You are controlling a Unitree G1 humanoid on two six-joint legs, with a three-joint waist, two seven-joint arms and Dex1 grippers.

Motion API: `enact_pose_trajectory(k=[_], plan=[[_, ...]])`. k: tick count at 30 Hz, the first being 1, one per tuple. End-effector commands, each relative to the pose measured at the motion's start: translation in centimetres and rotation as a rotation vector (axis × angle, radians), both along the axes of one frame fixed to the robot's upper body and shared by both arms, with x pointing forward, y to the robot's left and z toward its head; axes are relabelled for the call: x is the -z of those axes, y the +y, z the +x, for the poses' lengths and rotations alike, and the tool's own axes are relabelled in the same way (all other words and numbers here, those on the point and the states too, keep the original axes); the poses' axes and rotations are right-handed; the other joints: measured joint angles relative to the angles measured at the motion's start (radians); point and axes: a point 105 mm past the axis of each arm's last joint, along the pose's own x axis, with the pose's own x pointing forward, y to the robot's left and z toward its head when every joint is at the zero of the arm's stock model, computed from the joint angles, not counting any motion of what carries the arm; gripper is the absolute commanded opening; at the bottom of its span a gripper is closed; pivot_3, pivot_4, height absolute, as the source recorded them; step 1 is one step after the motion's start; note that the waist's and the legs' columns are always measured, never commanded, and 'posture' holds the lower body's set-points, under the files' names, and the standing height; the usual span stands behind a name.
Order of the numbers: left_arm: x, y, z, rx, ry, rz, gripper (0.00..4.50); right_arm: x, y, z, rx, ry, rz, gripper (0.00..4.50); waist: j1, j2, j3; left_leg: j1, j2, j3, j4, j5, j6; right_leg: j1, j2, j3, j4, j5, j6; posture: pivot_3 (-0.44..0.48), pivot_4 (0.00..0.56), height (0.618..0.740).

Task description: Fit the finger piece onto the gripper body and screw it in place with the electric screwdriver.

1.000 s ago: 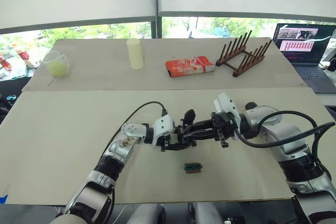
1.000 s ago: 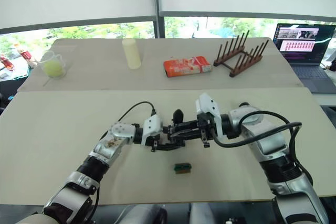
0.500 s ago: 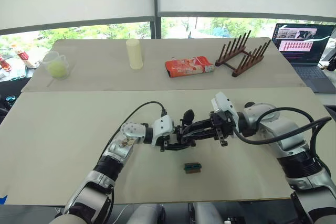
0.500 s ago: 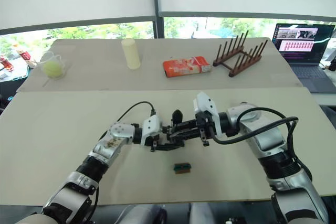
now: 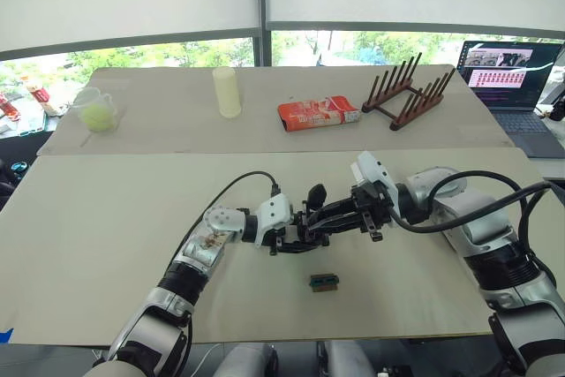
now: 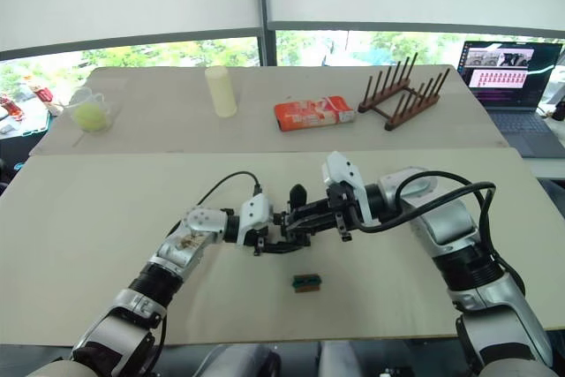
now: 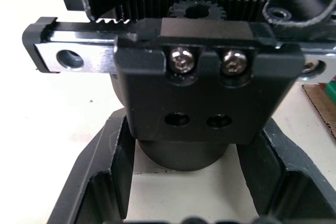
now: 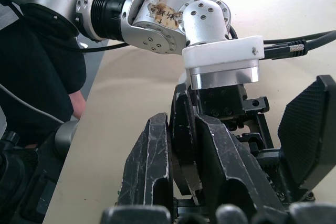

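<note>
Near the middle of the bench (image 5: pixel 106 245), towards its front edge, the left gripper (image 5: pixel 296 234) clamps the gripper body (image 7: pixel 207 93) by its round base, seemingly to steady it for fitting. The right gripper (image 5: pixel 331 218) pinches the finger piece (image 8: pixel 181 129) against the body; its long axis runs roughly upright, tip up. The green-and-black block (image 5: pixel 324 282) lies nearer the front edge.

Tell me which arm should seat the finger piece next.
The right, probably. The right gripper is shut on the black tapered finger piece, right at the black blocky gripper body, which the left gripper is clamping in place.
</note>
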Motion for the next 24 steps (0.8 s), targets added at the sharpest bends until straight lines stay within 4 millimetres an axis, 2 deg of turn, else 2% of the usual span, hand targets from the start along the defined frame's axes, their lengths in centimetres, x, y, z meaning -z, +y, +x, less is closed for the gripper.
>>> enact_pose_trajectory(k=[1,3,7,9,15,19,21,24], plan=[[-2.0,-0.8,-0.1,0.047,-0.070,-0.051,2.27,3.2,-1.0,-0.2,0.064,0.090,-0.097,0.30,0.000,0.000,0.000,0.000,0.000,0.000,0.000,0.000,0.000,0.000,0.000,0.000,0.000,0.000,0.000,0.000,0.150,0.740],[-1.9,-0.7,0.0,0.045,-0.066,-0.049,2.27,1.3,-1.0,0.1,0.080,0.022,-0.056,1.36,0.002,0.000,0.000,0.000,0.000,0.000,0.000,0.000,0.000,0.000,0.000,0.001,0.000,0.000,0.000,0.000,0.150,0.740],[-1.4,-0.6,0.0,0.043,-0.055,-0.043,2.27,-2.6,-2.1,-0.6,0.100,-0.096,-0.024,2.72,0.003,0.001,0.002,-0.007,-0.001,0.002,0.001,0.000,0.000,-0.007,0.000,0.001,0.000,0.000,0.000,0.000,0.150,0.740],[-1.2,-0.6,0.0,0.046,-0.050,-0.042,2.27,-3.6,-2.9,-1.6,0.098,-0.132,-0.041,2.74,0.007,0.001,0.002,-0.009,-0.001,0.001,0.001,0.000,0.000,-0.008,0.000,0.000,0.000,0.000,0.000,0.000,0.150,0.740],[-0.6,-1.3,0.1,0.059,-0.044,-0.045,2.27,-4.4,-5.2,-3.3,0.130,-0.188,-0.122,2.74,0.020,0.001,0.002,-0.009,0.000,-0.001,0.002,0.000,0.000,-0.006,-0.001,-0.004,-0.001,0.000,0.000,0.000,0.150,0.740],[0.3,-1.1,0.8,0.012,-0.017,-0.007,2.27,-5.7,-7.1,-3.5,0.245,-0.210,-0.160,2.74,0.032,0.001,0.002,-0.009,-0.001,0.000,0.002,-0.001,0.001,-0.005,-0.003,-0.004,-0.001,0.000,0.000,0.000,0.150,0.740],[0.3,-0.5,0.8,0.009,-0.003,-0.003,3.31,-6.0,-8.2,-3.3,0.333,-0.179,-0.185,2.74,0.034,0.001,0.002,-0.008,-0.001,-0.001,0.002,-0.001,0.001,-0.004,-0.003,-0.004,-0.002,0.000,0.000,0.000,0.150,0.740],[0.0,1.6,0.6,-0.010,0.003,0.016,4.50,-5.8,-11.0,-2.5,0.528,-0.110,-0.272,3.58,0.032,0.001,0.002,-0.008,-0.001,-0.001,0.002,-0.001,0.001,-0.004,-0.003,-0.004,-0.001,0.000,0.000,0.000,0.150,0.740]])
